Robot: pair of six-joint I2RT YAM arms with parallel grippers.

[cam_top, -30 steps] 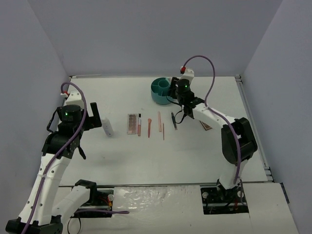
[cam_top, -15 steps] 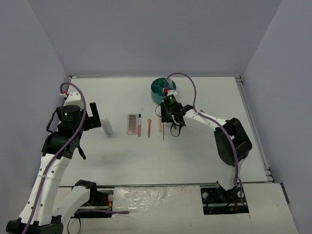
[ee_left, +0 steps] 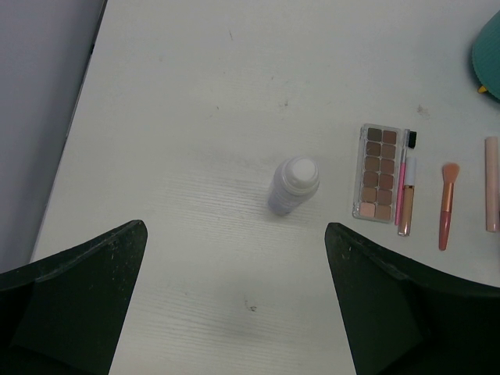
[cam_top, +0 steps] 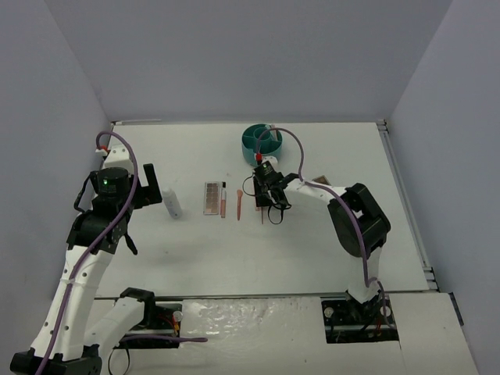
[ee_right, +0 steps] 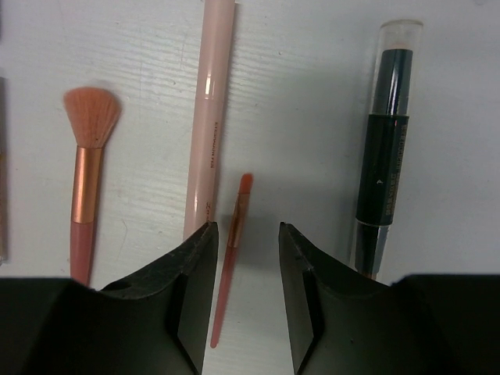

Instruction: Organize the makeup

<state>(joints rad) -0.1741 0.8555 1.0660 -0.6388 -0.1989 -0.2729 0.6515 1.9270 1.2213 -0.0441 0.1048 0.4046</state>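
My right gripper (ee_right: 246, 228) hangs low over the row of makeup, jaws open and straddling a thin orange brush (ee_right: 232, 258) without touching it. Left of that brush lie a pale pink stick (ee_right: 211, 117) and a pink fluffy-headed brush (ee_right: 86, 180); a dark green stick (ee_right: 387, 148) lies to its right. In the top view the right gripper (cam_top: 269, 205) covers this spot. My left gripper (ee_left: 234, 226) is wide open and holds nothing, hovering short of the upright white bottle (ee_left: 293, 185). An eyeshadow palette (ee_left: 380, 172) lies right of the bottle.
The round teal divided cup (cam_top: 260, 141) stands behind the row of sticks. A pink gloss stick (cam_top: 223, 201) lies against the palette (cam_top: 211, 198). The grey side walls close in the white table (cam_top: 234, 250) on the left and right.
My right arm has moved down and toward the front of the table from beside the teal cup to above the sticks, and its jaws have narrowed. The left arm has not moved.
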